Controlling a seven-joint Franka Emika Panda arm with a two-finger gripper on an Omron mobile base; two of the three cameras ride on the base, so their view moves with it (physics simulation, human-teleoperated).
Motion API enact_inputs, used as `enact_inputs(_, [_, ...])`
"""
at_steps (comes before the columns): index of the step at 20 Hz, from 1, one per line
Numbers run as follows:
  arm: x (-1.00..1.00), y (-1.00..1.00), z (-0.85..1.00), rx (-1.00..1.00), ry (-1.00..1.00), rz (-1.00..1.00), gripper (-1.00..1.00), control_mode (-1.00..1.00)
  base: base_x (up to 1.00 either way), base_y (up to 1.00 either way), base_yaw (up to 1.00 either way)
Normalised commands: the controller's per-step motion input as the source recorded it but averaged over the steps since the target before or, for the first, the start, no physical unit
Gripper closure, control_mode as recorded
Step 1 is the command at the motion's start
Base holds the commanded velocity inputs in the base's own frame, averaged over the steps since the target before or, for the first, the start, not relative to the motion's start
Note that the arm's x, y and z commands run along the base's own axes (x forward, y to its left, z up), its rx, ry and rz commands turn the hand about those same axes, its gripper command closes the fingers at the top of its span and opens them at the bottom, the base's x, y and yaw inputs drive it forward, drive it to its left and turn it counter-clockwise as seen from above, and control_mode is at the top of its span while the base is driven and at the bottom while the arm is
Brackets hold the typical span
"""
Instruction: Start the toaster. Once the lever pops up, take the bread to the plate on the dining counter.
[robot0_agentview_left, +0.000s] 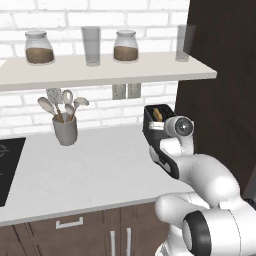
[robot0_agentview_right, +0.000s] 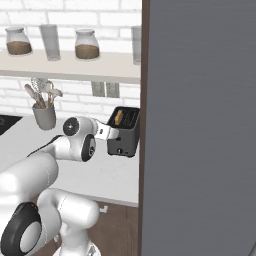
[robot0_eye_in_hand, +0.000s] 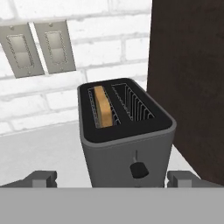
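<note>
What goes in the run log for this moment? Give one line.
stage: waiting at toaster for lever to pop up | fingers: open, straddling its front, nothing held | bread: upright in left slot | lever: pressed down

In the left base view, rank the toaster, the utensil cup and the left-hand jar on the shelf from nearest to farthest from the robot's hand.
1. The toaster: right at the open hand, beside the dark cabinet.
2. The utensil cup: further left along the worktop, by the brick wall.
3. The left-hand jar: up on the shelf, at its far left.
</note>
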Motion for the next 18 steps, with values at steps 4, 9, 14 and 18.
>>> enact_inputs(4, [0.01,0.0,0.0,0.0,0.0,0.0,-1.0,-1.0,0.0,0.0,0.0])
enact_inputs(9, [0.02,0.0,0.0,0.0,0.0,0.0,-1.0,-1.0,0.0,0.0,0.0])
enact_inputs(14, [0.0,0.0,-0.01,0.0,0.0,0.0,-1.0,-1.0,0.0,0.0,0.0])
enact_inputs(18, [0.0,0.0,-0.01,0.0,0.0,0.0,-1.0,-1.0,0.0,0.0,0.0])
